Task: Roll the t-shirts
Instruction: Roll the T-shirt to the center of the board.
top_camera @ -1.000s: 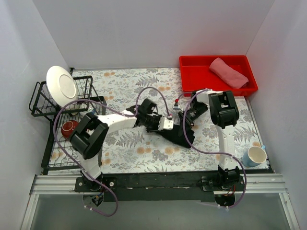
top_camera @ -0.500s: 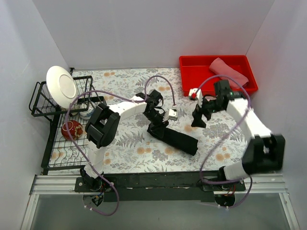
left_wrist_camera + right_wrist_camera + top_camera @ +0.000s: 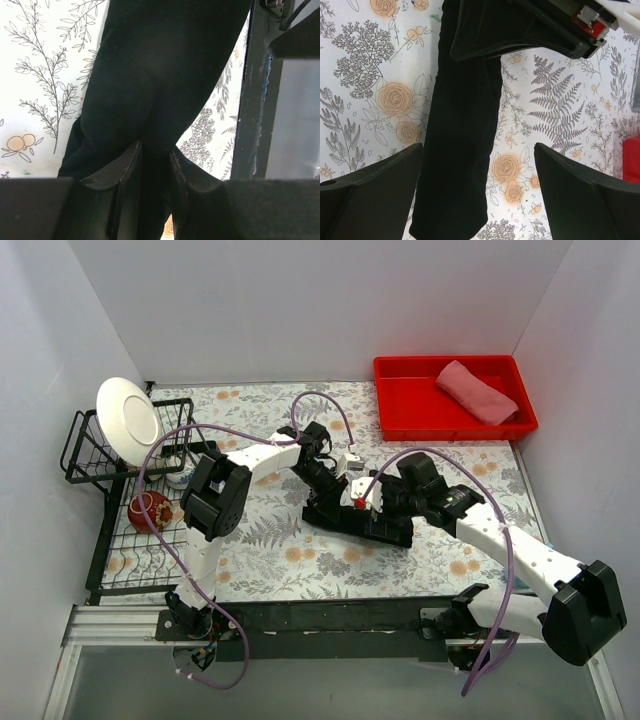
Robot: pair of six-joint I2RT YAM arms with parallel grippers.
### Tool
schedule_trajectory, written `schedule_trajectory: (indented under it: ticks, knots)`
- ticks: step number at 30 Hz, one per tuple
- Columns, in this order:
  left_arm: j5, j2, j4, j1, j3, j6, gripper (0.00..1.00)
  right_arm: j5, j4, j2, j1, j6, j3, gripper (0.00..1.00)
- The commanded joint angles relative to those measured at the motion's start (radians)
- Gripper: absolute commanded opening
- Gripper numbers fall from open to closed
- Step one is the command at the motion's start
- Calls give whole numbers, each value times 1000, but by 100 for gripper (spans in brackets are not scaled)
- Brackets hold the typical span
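Note:
The black t-shirt (image 3: 392, 531) lies as a long narrow roll on the floral cloth at mid-table. My left gripper (image 3: 328, 494) is shut on the roll's left end; in the left wrist view its fingers (image 3: 121, 167) pinch the black cloth (image 3: 160, 75). My right gripper (image 3: 368, 504) hovers over the middle of the roll, wide open and empty. In the right wrist view the roll (image 3: 462, 140) runs between the spread fingers (image 3: 375, 192), nearer the left one, and the gripper (image 3: 479, 195) touches nothing. The salmon-pink t-shirt (image 3: 478, 391) lies rolled in the red bin (image 3: 400, 405).
A black wire dish rack (image 3: 95, 455) stands at the left with a white plate (image 3: 128, 412) and a red bowl (image 3: 150, 509). The red bin sits at the back right. The left gripper's body (image 3: 520, 25) crosses the top of the right wrist view.
My right arm has risen higher above the black roll, gripper open. My left gripper has stayed clamped on the roll's left end.

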State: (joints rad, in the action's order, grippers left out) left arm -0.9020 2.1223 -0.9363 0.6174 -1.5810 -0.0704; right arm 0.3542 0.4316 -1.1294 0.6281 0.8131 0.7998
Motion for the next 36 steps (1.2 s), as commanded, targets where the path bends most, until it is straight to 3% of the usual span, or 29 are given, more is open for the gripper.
schedule_trajectory:
  ticks: [1,10,21,36]
  knots:
    - [-35,21,1,2,18,-52,23,-60,-73,-39,42,-34,18,99]
    - [-31,45,8,2,4,-66,24,-49,-62,-122,78,44,1,99]
    - [-46,71,-4,-1,-8,-55,24,-104,-169,-210,90,89,-31,99]
    - [-104,105,-30,-31,-54,-46,24,-57,-226,-345,90,141,-73,96]
